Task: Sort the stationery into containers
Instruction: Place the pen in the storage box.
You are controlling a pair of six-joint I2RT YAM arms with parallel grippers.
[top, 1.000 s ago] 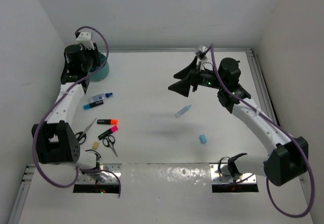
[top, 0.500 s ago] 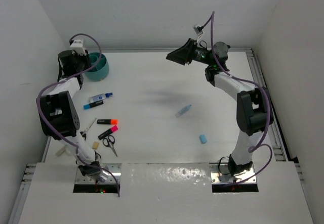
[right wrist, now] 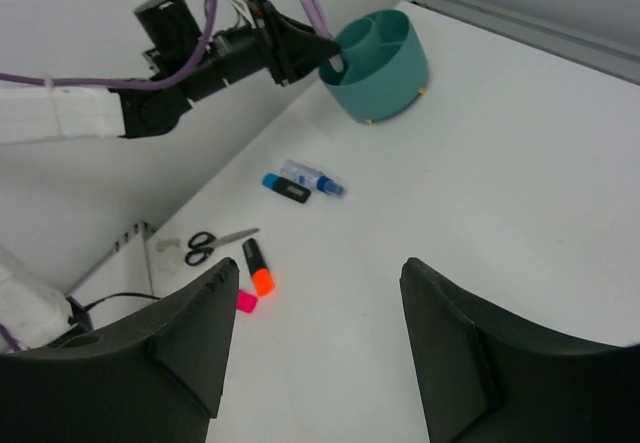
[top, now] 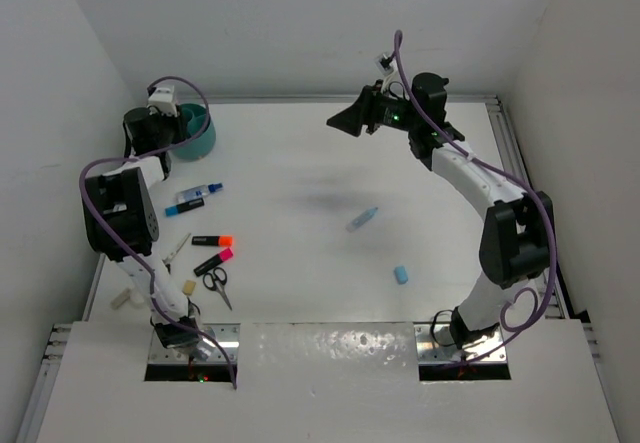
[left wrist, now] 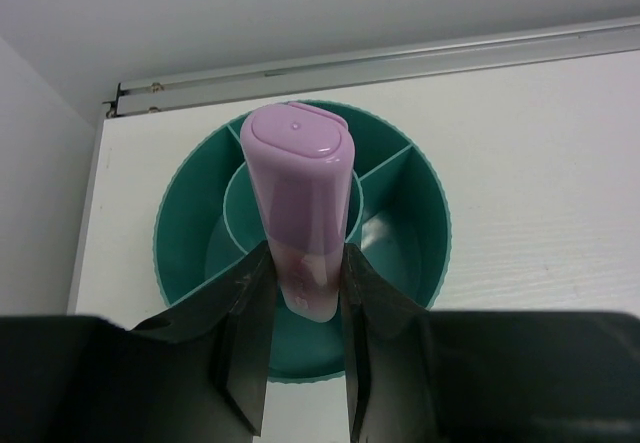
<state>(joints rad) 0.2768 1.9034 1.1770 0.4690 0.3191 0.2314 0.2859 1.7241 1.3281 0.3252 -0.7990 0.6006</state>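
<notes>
The white tabletop (top: 300, 263), walled in white on three sides, carries most of the stationery loose, so the sorting looks to be at an early stage. At the far left corner stands the teal organiser cup (left wrist: 190, 253); the compartments that show look empty, though part of the inside is hidden. The left hand (left wrist: 305, 263) is clamped on a pink marker (left wrist: 300, 178), held upright over the cup's middle, apparently about to go in, not yet let go. The right hand (right wrist: 318, 273) hangs high over the far middle of the tabletop with its fingers apart and nothing between them. Left to sort, on the left side: a blue-and-black marker and a clear tube with a blue cap (top: 195, 198) lying side by side, an orange-and-black marker (top: 212, 240), a pink-and-black marker (top: 214, 261), two small scissors (top: 216, 283) and a tan eraser (top: 189, 287). Well apart from these, toward the right, lie a light-blue marker (top: 362, 219) and a blue eraser (top: 401, 275), nearer the idle arm.
</notes>
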